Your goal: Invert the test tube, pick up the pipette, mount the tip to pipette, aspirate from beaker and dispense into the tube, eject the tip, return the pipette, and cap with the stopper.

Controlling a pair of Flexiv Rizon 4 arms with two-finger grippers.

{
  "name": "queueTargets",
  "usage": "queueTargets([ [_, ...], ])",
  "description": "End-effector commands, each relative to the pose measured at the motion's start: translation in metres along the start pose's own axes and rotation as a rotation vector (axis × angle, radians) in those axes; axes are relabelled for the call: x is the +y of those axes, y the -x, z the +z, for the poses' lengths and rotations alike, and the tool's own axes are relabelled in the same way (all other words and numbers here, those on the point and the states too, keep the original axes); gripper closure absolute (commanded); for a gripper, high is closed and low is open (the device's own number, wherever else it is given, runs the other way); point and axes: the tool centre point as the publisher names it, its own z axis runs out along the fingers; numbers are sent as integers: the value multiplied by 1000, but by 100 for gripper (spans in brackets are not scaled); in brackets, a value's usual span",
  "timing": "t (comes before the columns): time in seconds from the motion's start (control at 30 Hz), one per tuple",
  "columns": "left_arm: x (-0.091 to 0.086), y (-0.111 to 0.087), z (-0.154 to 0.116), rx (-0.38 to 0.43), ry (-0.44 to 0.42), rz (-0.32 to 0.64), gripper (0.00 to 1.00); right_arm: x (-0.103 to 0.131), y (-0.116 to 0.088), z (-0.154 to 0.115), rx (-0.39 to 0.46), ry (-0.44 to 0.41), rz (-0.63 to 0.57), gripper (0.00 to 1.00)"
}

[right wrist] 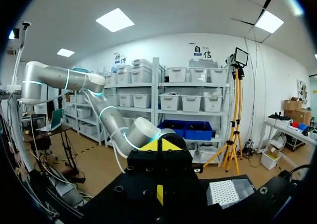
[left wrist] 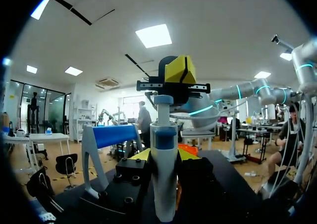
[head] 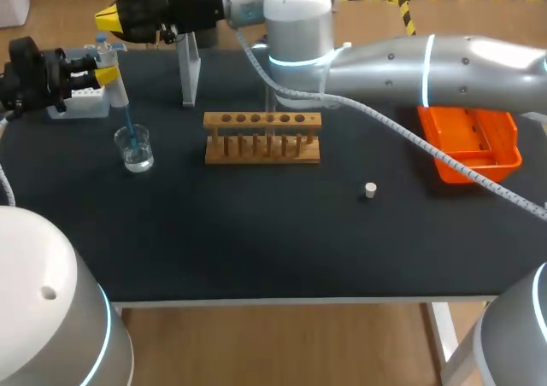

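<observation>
Wood, glass, plastic
Smooth wooden rack (head: 262, 137) at twelve o'clock; glossy clear beaker (head: 135, 148) at ten; white plastic pipette (left wrist: 164, 184); orange plastic tray (head: 470, 143); matt black table (head: 256, 241).

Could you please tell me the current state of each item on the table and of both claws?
Left claw: shut on the pipette.
Pipette: held tilted, its blue tip down in the beaker.
Beaker: upright, with clear liquid.
Right claw: shut, just above the pipette's top.
Stopper: lying loose on the table.
Rack: standing upright.
</observation>
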Motion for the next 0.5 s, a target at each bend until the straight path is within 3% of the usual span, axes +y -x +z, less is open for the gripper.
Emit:
queueTargets([
  [0.03,0,1,-1,6,-2,1,100,-3,5,5,-15,0,0,100],
  [0.5,0,1,-1,6,-2,1,100,-16,18,13,-69,-6,20,100],
])
